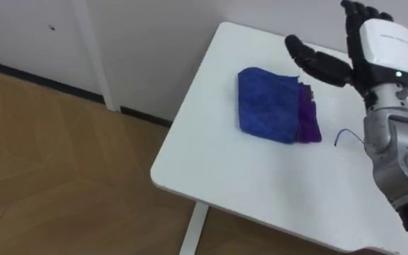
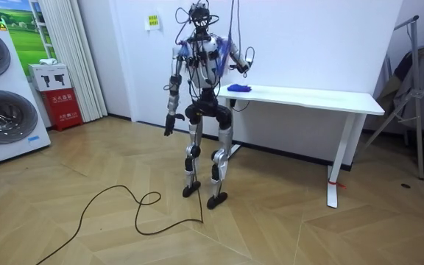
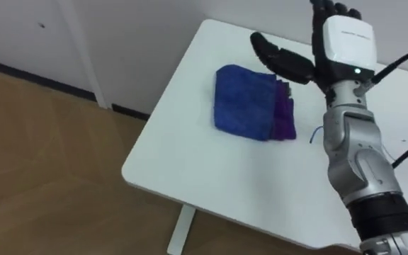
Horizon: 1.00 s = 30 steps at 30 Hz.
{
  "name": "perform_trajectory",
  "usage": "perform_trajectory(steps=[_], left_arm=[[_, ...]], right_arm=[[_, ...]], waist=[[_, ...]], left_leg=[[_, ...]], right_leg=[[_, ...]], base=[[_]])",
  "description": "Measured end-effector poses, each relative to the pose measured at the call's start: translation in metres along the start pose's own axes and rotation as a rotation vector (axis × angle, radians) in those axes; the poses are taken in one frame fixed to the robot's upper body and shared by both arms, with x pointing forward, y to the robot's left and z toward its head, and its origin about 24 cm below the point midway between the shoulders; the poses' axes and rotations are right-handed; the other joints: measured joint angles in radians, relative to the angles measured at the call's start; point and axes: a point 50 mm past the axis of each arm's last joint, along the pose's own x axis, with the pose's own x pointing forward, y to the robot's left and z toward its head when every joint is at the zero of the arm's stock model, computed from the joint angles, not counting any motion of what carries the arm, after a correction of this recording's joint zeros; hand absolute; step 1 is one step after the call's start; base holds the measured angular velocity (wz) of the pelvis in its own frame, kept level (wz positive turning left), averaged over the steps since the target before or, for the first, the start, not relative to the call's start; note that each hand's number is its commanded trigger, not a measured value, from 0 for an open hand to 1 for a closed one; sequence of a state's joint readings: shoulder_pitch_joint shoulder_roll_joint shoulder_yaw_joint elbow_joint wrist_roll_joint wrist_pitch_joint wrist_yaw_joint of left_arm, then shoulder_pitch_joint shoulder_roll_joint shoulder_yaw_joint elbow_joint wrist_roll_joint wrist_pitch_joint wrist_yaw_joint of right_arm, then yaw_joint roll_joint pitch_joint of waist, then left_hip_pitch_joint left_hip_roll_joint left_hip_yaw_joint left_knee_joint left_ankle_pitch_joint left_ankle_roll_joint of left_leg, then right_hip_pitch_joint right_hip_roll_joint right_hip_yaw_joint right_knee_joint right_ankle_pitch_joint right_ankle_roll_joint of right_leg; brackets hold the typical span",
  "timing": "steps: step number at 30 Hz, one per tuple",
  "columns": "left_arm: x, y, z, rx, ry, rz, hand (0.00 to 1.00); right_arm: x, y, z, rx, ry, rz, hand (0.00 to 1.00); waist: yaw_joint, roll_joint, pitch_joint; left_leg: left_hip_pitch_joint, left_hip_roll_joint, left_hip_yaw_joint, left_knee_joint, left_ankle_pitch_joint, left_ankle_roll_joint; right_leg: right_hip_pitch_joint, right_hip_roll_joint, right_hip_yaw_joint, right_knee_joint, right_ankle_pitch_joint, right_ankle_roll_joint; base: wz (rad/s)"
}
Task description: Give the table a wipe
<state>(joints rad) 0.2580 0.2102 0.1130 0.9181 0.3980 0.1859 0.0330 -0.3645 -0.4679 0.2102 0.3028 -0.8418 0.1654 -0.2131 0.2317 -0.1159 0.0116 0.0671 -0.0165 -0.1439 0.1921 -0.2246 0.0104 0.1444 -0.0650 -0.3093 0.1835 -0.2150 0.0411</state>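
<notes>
While my left hand (image 2: 168,126) hangs at my side, at the room view's left, too small there for me to tell its state, the cloth (image 1: 268,105) lies folded near the end of the white table (image 1: 218,177). It is a fuzzy blue pad, roughly square, with a purple layer peeking out along its right edge. The tabletop is smooth, its corner rounded. Further right, my right hand (image 1: 377,42) stands upright above the table, clear of the cloth, dark fingers straight and spread, thumb stretched left toward it.
</notes>
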Motion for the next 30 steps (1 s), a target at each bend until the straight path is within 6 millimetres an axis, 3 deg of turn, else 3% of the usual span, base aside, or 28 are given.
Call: perform_trajectory(steps=[2,5,7,8,9,10,11,13,14,15,16,20,23,30], left_arm=[[0.000,0.002,0.002,0.001,-0.008,0.001,0.00],[0.000,0.002,0.001,0.006,-0.007,-0.002,0.00],[0.001,0.002,0.005,0.026,-0.022,-0.004,0.00],[0.002,0.007,0.010,0.037,-0.043,0.010,0.00],[0.002,0.010,0.009,0.036,-0.043,0.016,0.00],[0.001,0.008,-0.001,0.046,-0.012,0.014,0.00],[0.000,0.007,-0.003,0.059,-0.006,0.010,0.00],[0.001,0.004,0.002,0.075,-0.018,-0.008,0.00],[0.000,0.004,0.003,0.087,-0.026,-0.009,0.00],[0.000,0.004,0.001,0.087,-0.020,-0.010,0.00],[0.000,0.004,-0.002,0.089,-0.009,-0.012,0.00],[-0.001,0.005,-0.008,0.092,0.009,-0.012,0.00],[0.000,0.007,-0.003,0.092,-0.015,-0.009,0.00],[0.000,0.000,0.003,0.097,-0.035,-0.020,0.00]], right_arm=[[-0.002,0.010,0.005,-0.046,-0.029,0.060,0.00],[-0.005,0.022,0.006,-0.100,-0.045,0.118,0.00],[-0.008,0.033,0.000,-0.121,-0.023,0.170,0.00],[-0.009,0.036,-0.001,-0.134,-0.024,0.190,0.00],[-0.008,0.035,0.002,-0.151,-0.042,0.185,0.00],[-0.009,0.037,0.006,-0.195,-0.072,0.186,0.00],[-0.011,0.041,0.006,-0.211,-0.069,0.204,0.00],[-0.013,0.047,0.001,-0.226,-0.028,0.237,0.00],[-0.015,0.052,-0.002,-0.227,-0.010,0.270,0.00],[-0.016,0.055,-0.002,-0.226,-0.010,0.288,0.00],[-0.017,0.058,0.001,-0.228,-0.028,0.306,0.00],[-0.021,0.064,0.004,-0.221,-0.047,0.343,0.00],[-0.024,0.069,0.000,-0.220,-0.034,0.367,0.00],[-0.052,0.091,-0.011,-0.226,-0.017,0.464,0.00]], waist=[[0.022,-0.003,0.0090],[0.024,-0.015,0.0066],[0.032,-0.006,0.0119],[0.067,-0.008,0.0104],[0.079,-0.020,0.0060],[0.062,-0.007,-0.0002],[0.051,-0.009,0.0017],[0.043,-0.012,0.0033],[0.052,-0.019,0.0008],[0.054,-0.022,-0.0041],[0.056,-0.020,0.0003],[0.070,-0.012,0.0055],[0.072,0.005,0.0153],[0.048,0.018,0.0092]], left_leg=[[0.015,0.005,-0.060,-0.004,0.001,-0.002],[0.017,-0.001,-0.071,-0.012,0.002,-0.003],[0.039,0.025,-0.147,-0.028,0.010,-0.003],[0.033,0.040,-0.208,-0.028,0.010,-0.004],[0.027,0.044,-0.213,-0.027,0.007,-0.008],[0.014,0.065,-0.206,-0.022,-0.001,-0.039],[0.008,0.068,-0.110,-0.017,-0.006,-0.069],[-0.034,0.060,0.008,-0.050,0.009,-0.061],[-0.064,0.053,0.054,-0.047,0.065,-0.029],[-0.054,0.050,0.060,-0.044,0.069,-0.027],[-0.046,0.039,0.055,-0.041,0.070,-0.026],[-0.021,0.008,0.043,-0.041,0.069,-0.024],[-0.023,0.002,0.045,-0.040,0.067,-0.019],[-0.038,-0.007,0.049,-0.025,0.063,-0.011]], right_leg=[[-0.003,0.002,-0.024,0.023,-0.003,0.000],[0.017,0.002,-0.038,0.006,-0.002,0.000],[-0.028,0.006,-0.049,0.089,-0.033,-0.006],[-0.099,0.037,-0.007,0.052,-0.034,-0.030],[-0.137,0.046,0.008,-0.003,-0.002,-0.054],[-0.129,0.061,-0.018,-0.017,0.075,-0.081],[-0.115,0.057,-0.011,-0.016,0.080,-0.084],[-0.095,0.045,0.039,-0.017,0.079,-0.083],[-0.090,0.037,0.062,-0.012,0.071,-0.068],[-0.089,0.035,0.061,-0.014,0.069,-0.062],[-0.076,0.029,0.045,-0.017,0.065,-0.054],[-0.037,0.012,0.000,-0.033,0.055,-0.036],[-0.037,0.003,-0.009,-0.033,0.050,-0.027],[-0.041,0.001,-0.015,-0.032,0.047,-0.023]], base=[[-0.03],[0.13],[-0.11],[-0.62],[-0.53],[-0.10],[0.19],[0.38],[0.27],[0.18],[0.16],[0.13],[0.06],[0.00]])
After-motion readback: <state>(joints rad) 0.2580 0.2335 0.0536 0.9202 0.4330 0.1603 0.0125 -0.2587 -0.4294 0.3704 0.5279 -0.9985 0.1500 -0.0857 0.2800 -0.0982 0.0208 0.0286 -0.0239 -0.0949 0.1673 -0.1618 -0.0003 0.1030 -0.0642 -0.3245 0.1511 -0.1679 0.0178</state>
